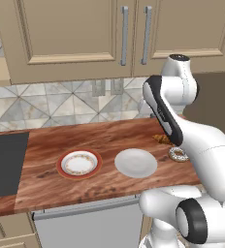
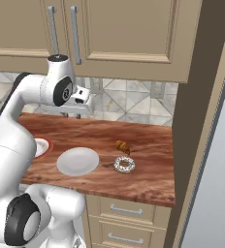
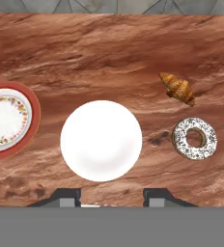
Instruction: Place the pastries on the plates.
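In the hand view, the donut (image 3: 195,138) sits at 3 o'clock from the plain plate (image 3: 101,140), croissant (image 3: 177,88) at 2 o'clock. Both look light and crumbly; pinch gently across the middle. The gripper (image 3: 111,197) is open, holding nothing.

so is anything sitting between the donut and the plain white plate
Nothing visible. The donut lies on bare wood beside the plain plate, with open counter between them. The croissant sits off that line, further back toward the wall. The gripper hangs above the counter, holding nothing.
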